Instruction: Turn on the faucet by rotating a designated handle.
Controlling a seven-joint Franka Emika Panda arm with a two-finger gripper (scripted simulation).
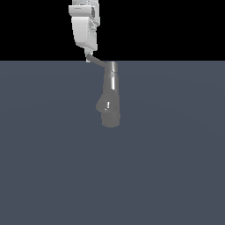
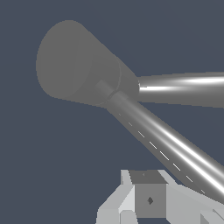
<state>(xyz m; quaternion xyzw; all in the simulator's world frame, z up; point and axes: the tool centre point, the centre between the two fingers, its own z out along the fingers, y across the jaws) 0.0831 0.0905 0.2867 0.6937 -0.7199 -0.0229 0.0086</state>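
The faucet [image 1: 111, 99] is a glossy grey tapered column standing upright at mid-scene, with a bulging spout [image 1: 102, 104] on the side toward the exterior view's left. The handle [image 1: 99, 61] is a thin grey lever running from the column's top toward the exterior view's left. My white gripper [image 1: 89, 59] hangs above, with its tips right at the lever's outer end. In the wrist view the lever [image 2: 166, 144] runs as a shiny bar past one grey-padded finger [image 2: 149, 199]. The frames do not show how far apart the jaws stand.
The faucet stands on a flat dark blue-grey floor [image 1: 176, 176]. Behind it is black background. No other object shows.
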